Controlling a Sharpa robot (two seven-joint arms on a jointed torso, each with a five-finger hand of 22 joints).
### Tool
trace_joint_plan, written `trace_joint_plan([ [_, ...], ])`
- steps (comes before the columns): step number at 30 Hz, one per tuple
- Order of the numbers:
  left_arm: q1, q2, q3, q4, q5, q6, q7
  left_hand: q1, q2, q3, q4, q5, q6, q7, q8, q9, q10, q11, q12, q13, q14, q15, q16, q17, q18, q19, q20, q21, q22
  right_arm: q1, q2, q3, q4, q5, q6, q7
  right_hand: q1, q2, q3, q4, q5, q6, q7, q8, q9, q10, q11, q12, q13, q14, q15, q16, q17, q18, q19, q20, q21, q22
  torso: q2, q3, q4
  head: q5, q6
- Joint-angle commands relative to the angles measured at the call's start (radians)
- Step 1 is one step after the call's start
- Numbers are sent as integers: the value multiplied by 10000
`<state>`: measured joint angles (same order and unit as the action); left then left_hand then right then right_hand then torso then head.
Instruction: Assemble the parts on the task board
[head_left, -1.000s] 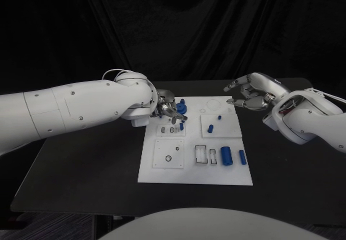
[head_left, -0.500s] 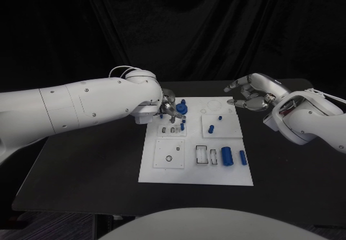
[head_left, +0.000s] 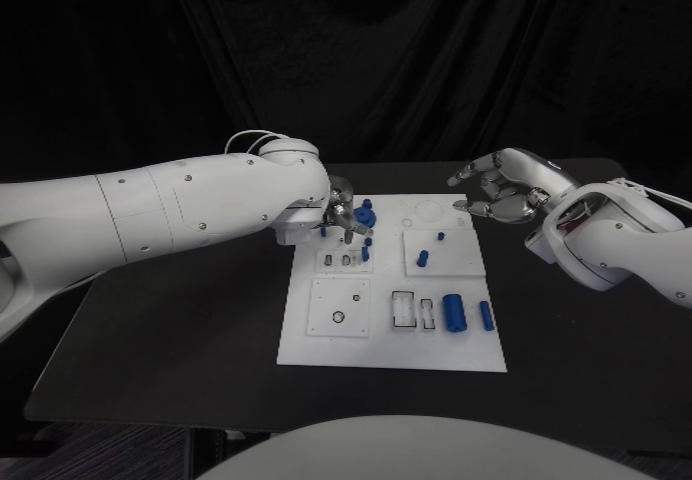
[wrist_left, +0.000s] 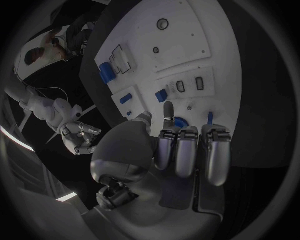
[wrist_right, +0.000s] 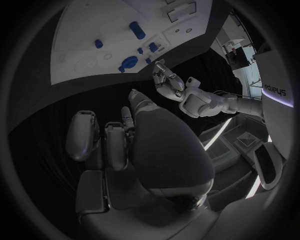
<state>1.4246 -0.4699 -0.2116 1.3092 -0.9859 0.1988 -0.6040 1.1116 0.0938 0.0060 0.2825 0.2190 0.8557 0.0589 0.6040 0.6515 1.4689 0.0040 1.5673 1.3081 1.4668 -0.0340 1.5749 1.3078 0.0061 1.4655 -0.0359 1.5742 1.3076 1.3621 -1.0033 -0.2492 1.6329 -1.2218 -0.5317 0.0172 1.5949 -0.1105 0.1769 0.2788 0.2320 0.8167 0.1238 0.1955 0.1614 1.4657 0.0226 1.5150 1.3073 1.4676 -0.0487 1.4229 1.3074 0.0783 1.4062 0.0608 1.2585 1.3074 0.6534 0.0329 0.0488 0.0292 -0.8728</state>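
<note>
Left hand (head_left: 342, 218) has edged farther over the task board (head_left: 391, 345), fingers curled, holding nothing.

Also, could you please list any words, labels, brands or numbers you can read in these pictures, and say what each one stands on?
"adeys": this is how the dark lettering reads on a pale panel at the rim of the right wrist view; its first letters may be cut off or bent by the lens, so the reading is uncertain.
Task board: no readable print on it or on the blue parts.
Left hand and right hand: no legible marks.
</note>
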Motion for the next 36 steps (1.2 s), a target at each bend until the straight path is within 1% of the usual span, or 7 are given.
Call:
trace_joint_plan([
  [1,-71,93,6,-168,-27,86,336,185,-1,58,-56,121,96,17,-124,42,1019,-69,35,2627,1040,-98,-41,2630,-61,1053,-87,-34,2631,-50,10,5,-20,-219,12,-155,-5,35,4,42,52,47,25,51,-19,121,54,-21,1812,421,84,42,962,-6,1,59,-47,1000,3,15,-22,23,2],
  [4,-146,173,6,-317,-27,91,403,216,0,74,-63,175,122,12,-165,62,1019,-72,35,2627,1040,-101,-41,2630,-61,1053,-91,-34,2631,-78,20,6,-26,-286,4,-145,-5,35,4,42,52,47,25,51,-19,121,54,-21,1812,421,84,42,962,-6,1,59,-47,1000,-4,13,8,-9,2],
  [9,-247,265,6,-457,-27,127,417,224,1,79,-63,196,136,11,-180,71,1019,-74,35,2627,1040,-103,-41,2630,-61,1053,-92,-34,2631,-100,27,6,-31,-327,8,-141,-5,35,4,42,52,47,25,51,-19,121,54,-21,1812,421,84,42,962,-6,1,59,-47,1000,-4,10,7,-30,2],
  [13,-338,337,6,-573,-27,152,435,234,2,85,-65,214,146,9,-195,78,1019,-76,35,2627,1040,-104,-41,2630,-61,1053,-94,-34,2631,-108,25,6,-37,-341,11,-145,-9,32,2,43,61,51,29,52,-23,99,59,-35,1792,419,89,36,955,-3,-5,63,-61,994,-15,1,31,-48,2],
  [20,-472,418,6,-731,-27,180,486,269,0,103,-79,256,165,4,-237,96,1019,-81,35,2627,1040,-108,-41,2630,-61,1053,-97,-34,2631,-115,40,6,-47,-348,42,-157,-15,30,1,45,69,58,34,55,-26,89,66,-41,1783,420,95,36,955,-3,-5,67,-64,994,-14,5,15,-70,2],
  [24,-521,453,6,-786,-27,162,551,295,-1,116,-91,281,176,0,-264,109,1019,-84,35,2627,1040,-111,-41,2630,-61,1053,-100,-34,2631,-119,49,6,-55,-349,59,-168,-15,30,1,45,69,58,34,55,-26,89,66,-41,1783,420,95,36,955,-3,-5,67,-64,994,-11,2,-2,-68,2],
  [36,-594,560,6,-863,-27,102,805,369,7,166,-124,349,182,-3,-360,141,1019,-90,35,2627,1040,-119,-41,2630,-61,1053,-108,-34,2631,-132,78,6,-87,-350,132,-218,-24,30,0,49,77,66,40,58,-30,83,74,-45,1778,419,101,33,952,-2,-6,72,-68,993,-19,6,21,-151,2],
])
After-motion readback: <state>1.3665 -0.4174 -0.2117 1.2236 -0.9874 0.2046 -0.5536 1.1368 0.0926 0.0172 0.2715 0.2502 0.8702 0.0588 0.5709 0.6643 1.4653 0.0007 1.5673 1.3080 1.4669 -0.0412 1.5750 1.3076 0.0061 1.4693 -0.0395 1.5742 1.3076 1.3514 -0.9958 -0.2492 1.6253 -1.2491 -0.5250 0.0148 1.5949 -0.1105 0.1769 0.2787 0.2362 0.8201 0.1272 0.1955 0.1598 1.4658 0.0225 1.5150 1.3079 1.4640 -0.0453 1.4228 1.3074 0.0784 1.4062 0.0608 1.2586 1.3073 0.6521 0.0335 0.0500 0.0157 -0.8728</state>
